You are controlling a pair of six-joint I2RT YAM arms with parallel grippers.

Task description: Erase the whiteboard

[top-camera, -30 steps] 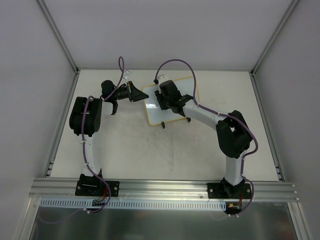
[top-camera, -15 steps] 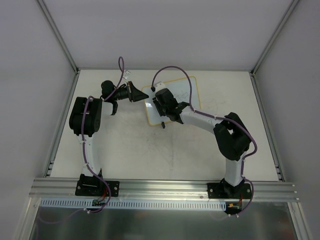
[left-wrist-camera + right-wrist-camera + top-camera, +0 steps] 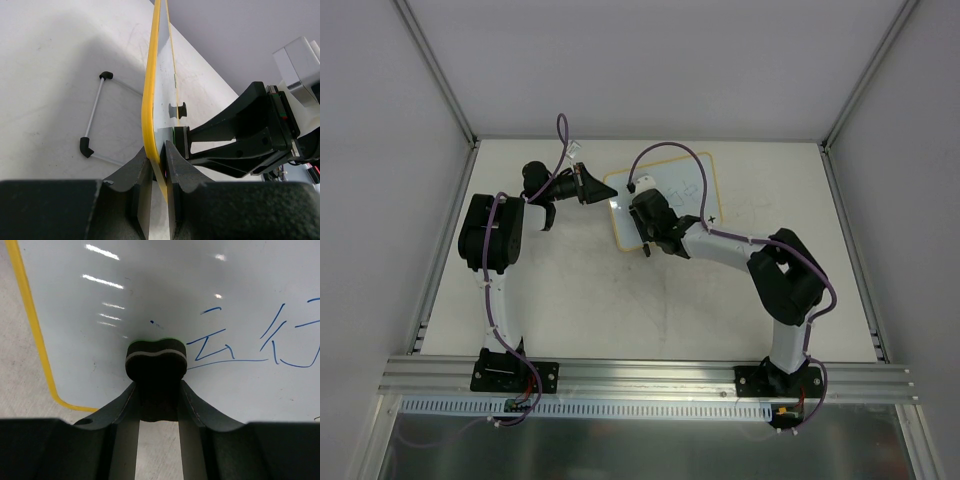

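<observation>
Left gripper (image 3: 159,150) pinch on the whiteboard (image 3: 682,183) looks like the weak spot: only the yellow rim at one corner sits between the jaws. If the right arm pushes hard w/ the eraser (image 3: 156,359), the board could twist or slip out. Eraser is low on the face, so it might run off the near edge & miss strokes.

Board sits far-middle of the table (image 3: 570,300). Blue writing (image 3: 215,346) is unwiped, just right of the eraser.

Left jaws are nearly closed, clamped on the rim. Right gripper (image 3: 156,386) is closed round the eraser, pressing it to the board face.
</observation>
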